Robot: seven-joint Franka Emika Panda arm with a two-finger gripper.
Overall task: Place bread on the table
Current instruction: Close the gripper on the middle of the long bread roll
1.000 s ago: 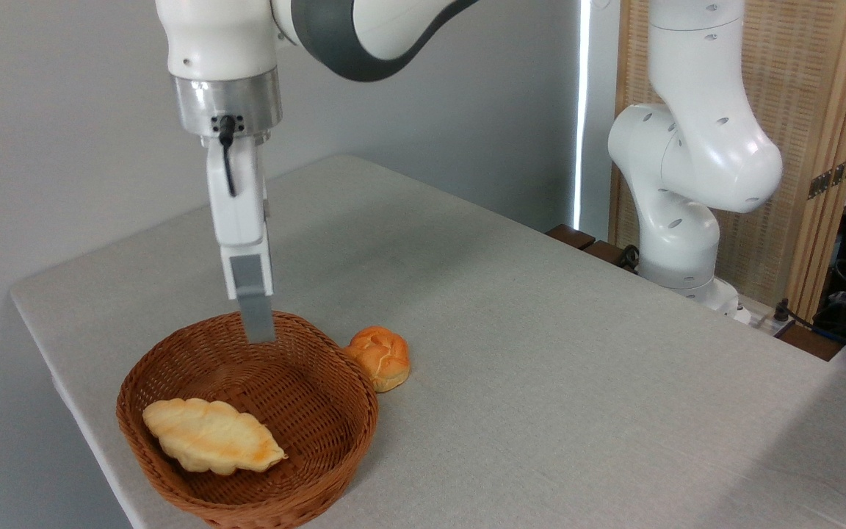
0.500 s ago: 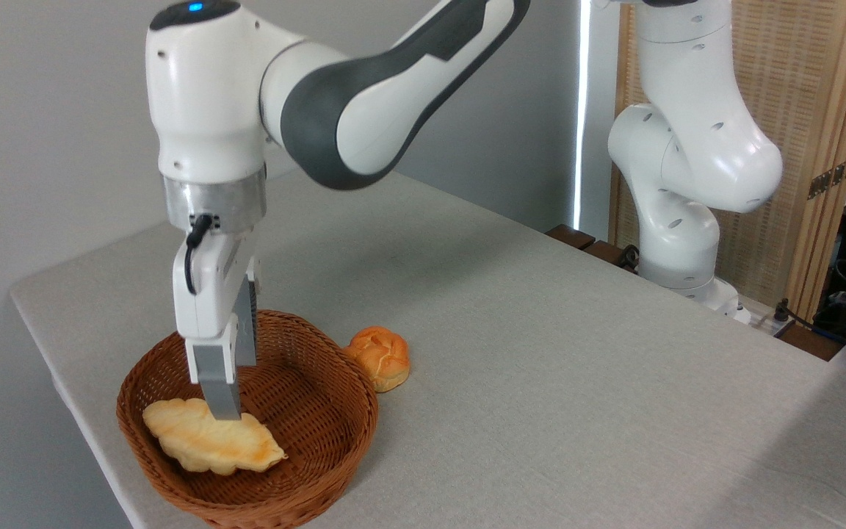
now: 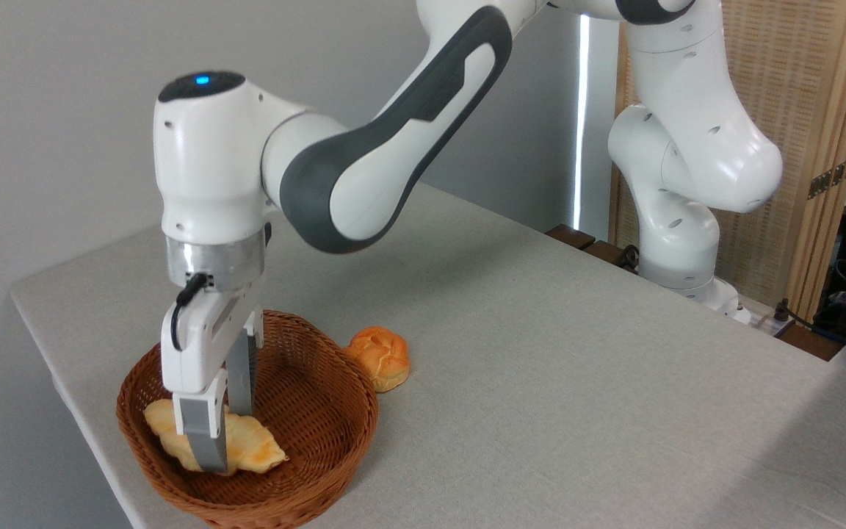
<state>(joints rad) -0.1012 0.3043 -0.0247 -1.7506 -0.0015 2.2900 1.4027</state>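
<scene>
Right now the white arm's grey fingers (image 3: pixel 221 433) straddle the pale yellow leaf-shaped braided loaf (image 3: pixel 247 447) in the brown woven wicker basket (image 3: pixel 320 441), apart and not yet clamped, positioned for a lift onto the grey-beige cloth tabletop (image 3: pixel 540 367); round orange-brown bun (image 3: pixel 380 356) sits right of them.

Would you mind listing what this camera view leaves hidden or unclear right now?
- Middle of the bread: covered by the tool.
- Whether the tool is actually pinching the bread: far finger's tip hidden.
- Basket bottom edge: cut off by the picture's lower border.
- Table right side: cut off by the picture.
</scene>
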